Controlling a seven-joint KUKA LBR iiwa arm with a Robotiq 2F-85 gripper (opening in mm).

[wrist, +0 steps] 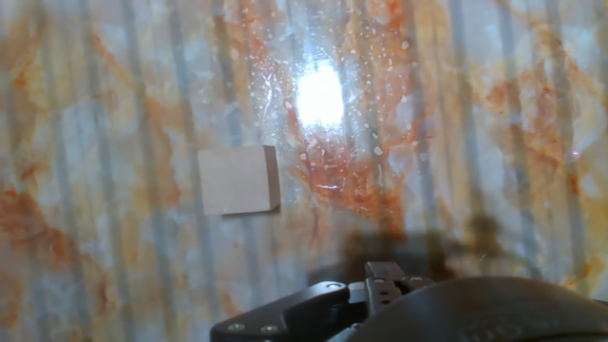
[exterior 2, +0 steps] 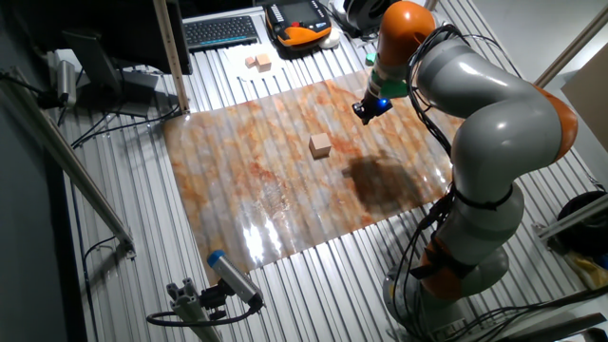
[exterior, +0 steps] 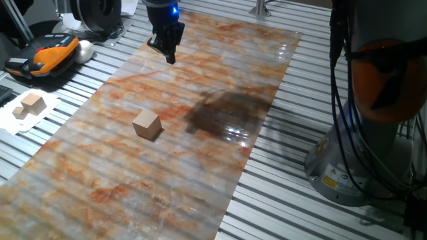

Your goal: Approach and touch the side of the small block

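Observation:
The small block point(exterior: 147, 125) is a plain light-tan wooden cube resting on the marbled orange-and-grey mat point(exterior: 167, 193). The other fixed view shows the small block point(exterior 2: 320, 145) near the mat's middle. My gripper point(exterior: 171, 59) hangs above the far end of the mat, well apart from the cube, and its fingers look shut with nothing between them. From the other side my gripper point(exterior 2: 365, 115) sits up and to the right of the cube. In the hand view the small block point(wrist: 237, 180) lies left of centre, above the dark gripper body at the bottom edge.
Pale wooden blocks point(exterior: 30, 105) lie on white paper off the mat's left side. An orange-and-black handset point(exterior: 47, 53) rests behind them. The arm's base point(exterior: 360, 153) stands right of the mat. A keyboard point(exterior 2: 220, 31) sits at the far table edge.

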